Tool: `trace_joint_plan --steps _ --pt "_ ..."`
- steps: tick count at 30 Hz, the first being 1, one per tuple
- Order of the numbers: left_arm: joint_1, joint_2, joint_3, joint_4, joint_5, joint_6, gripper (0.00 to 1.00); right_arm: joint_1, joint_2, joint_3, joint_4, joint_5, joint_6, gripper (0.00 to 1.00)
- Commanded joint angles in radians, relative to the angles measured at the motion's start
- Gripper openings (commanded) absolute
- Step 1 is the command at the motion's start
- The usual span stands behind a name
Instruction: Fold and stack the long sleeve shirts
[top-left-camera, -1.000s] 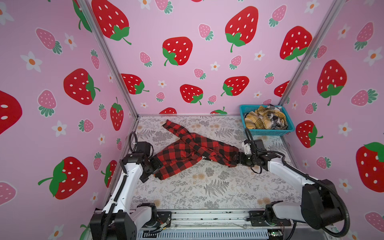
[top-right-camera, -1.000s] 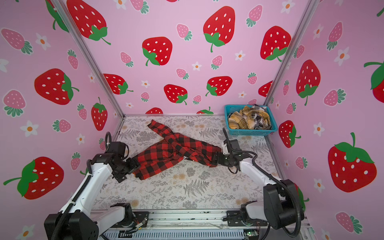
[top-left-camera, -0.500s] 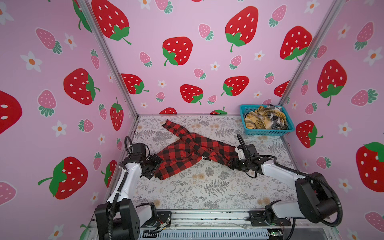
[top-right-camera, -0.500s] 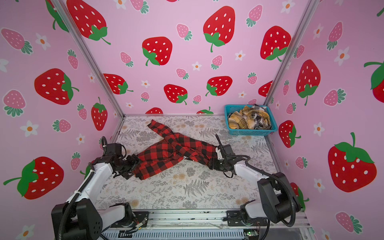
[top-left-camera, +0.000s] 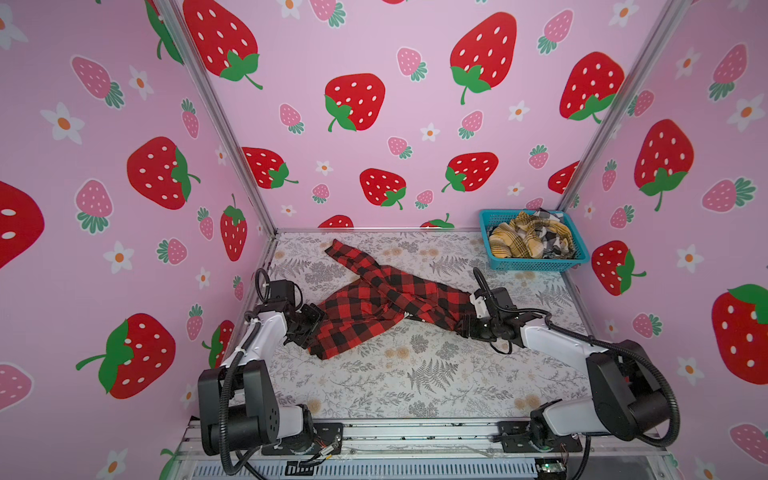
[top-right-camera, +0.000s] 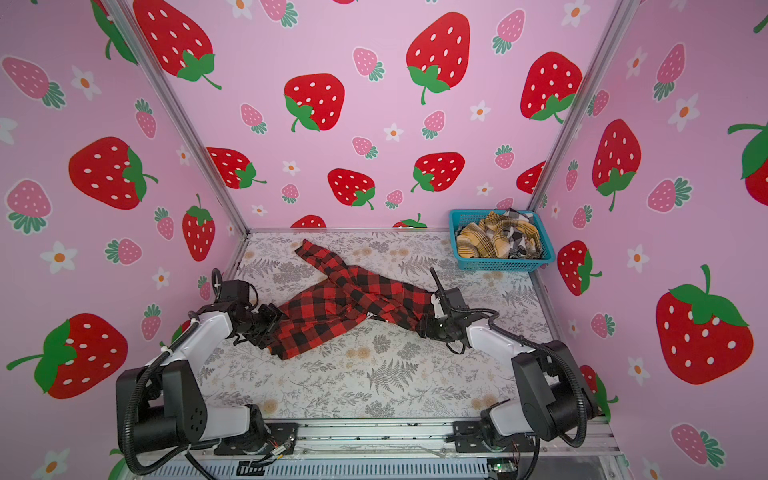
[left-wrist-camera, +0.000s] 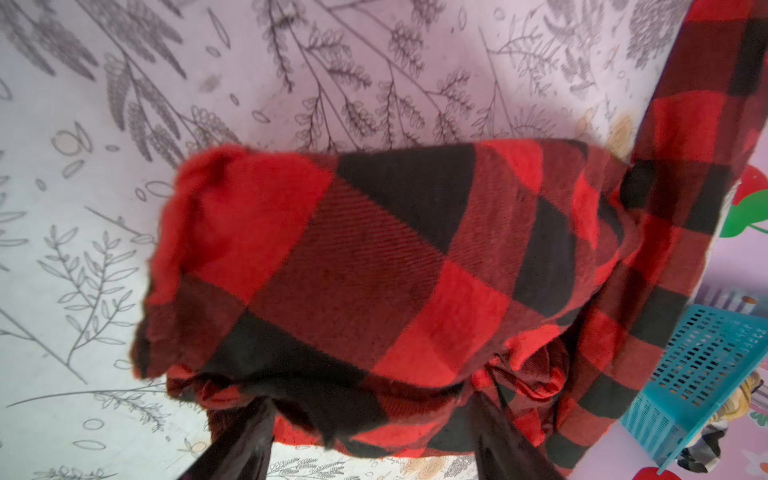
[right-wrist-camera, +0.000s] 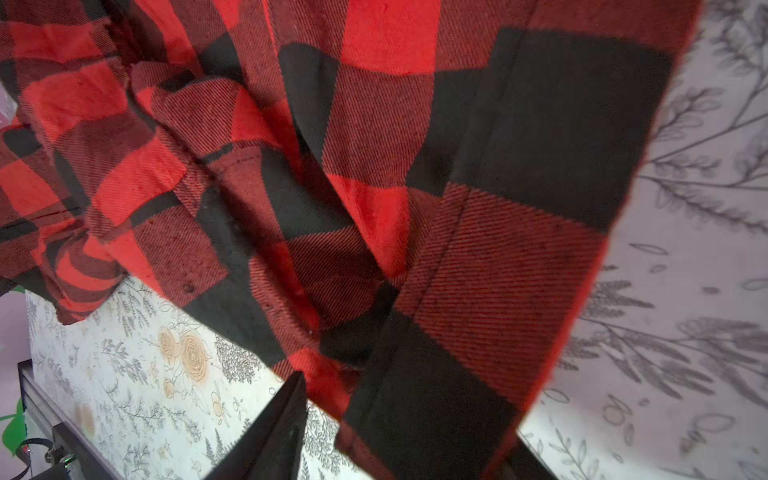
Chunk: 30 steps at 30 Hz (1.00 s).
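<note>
**At both ends of the red-and-black shirt**

Shows, in both top views, the red-and-black shirt (top-left-camera: 374, 303) (top-right-camera: 332, 307) rumpled across the middle of the floral worktop (top-left-camera: 415, 374), with one sleeve stretched toward the back. Places the left gripper (top-left-camera: 309, 326) at the shirt's near-left end and the right gripper (top-left-camera: 465, 326) at its right end, both low against the cloth.

From the left wrist view: jaws spread, both dark fingers (left-wrist-camera: 245, 440) in sight, with bunched cloth between them (not squeezed tight, as far as can be seen). From the right wrist view: only one finger (right-wrist-camera: 270, 436) clear, with the shirt's hem draped across the rest. Cannot tell whether these jaws pinch the cloth or stand apart.

At the back right corner, well apart from both arms: the turquoise basket (top-left-camera: 536, 264), heaped with the mustard plaid shirt (top-left-camera: 515, 239) and the black-and-white plaid shirt (top-left-camera: 548, 237).
</note>
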<state>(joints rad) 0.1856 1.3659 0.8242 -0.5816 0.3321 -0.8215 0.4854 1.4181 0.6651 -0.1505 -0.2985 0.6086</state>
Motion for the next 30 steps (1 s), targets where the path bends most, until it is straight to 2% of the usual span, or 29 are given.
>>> trace_joint_plan --steps 1,7,12,16,20,22,23,26,30 --pt "0.004 0.021 0.064 -0.041 -0.050 -0.009 0.67 0.001 -0.015 0.024 -0.020 0.018 0.007 0.58" --pt "0.005 0.057 0.051 -0.042 -0.054 -0.013 0.53 0.002 -0.024 0.033 -0.024 0.019 0.014 0.55" --pt "0.005 0.074 0.045 -0.041 -0.054 -0.016 0.46 0.002 -0.029 0.038 -0.032 0.022 0.011 0.55" --pt "0.004 0.082 0.059 -0.094 -0.089 -0.006 0.44 0.001 -0.029 0.038 -0.035 0.022 0.010 0.56" --pt "0.005 0.103 0.075 -0.134 -0.114 0.016 0.33 0.001 -0.029 0.039 -0.034 0.024 0.014 0.55" --pt "0.004 0.110 0.080 -0.158 -0.113 0.020 0.30 0.001 -0.029 0.040 -0.035 0.026 0.015 0.55" --pt "0.002 0.108 0.081 -0.166 -0.106 0.024 0.31 0.001 -0.030 0.041 -0.035 0.027 0.016 0.55" --pt "-0.005 0.076 0.067 -0.190 -0.117 0.034 0.46 0.001 -0.035 0.041 -0.037 0.030 0.016 0.55" --pt "-0.006 0.064 0.028 -0.159 -0.104 0.044 0.44 0.001 -0.036 0.039 -0.035 0.032 0.019 0.54"
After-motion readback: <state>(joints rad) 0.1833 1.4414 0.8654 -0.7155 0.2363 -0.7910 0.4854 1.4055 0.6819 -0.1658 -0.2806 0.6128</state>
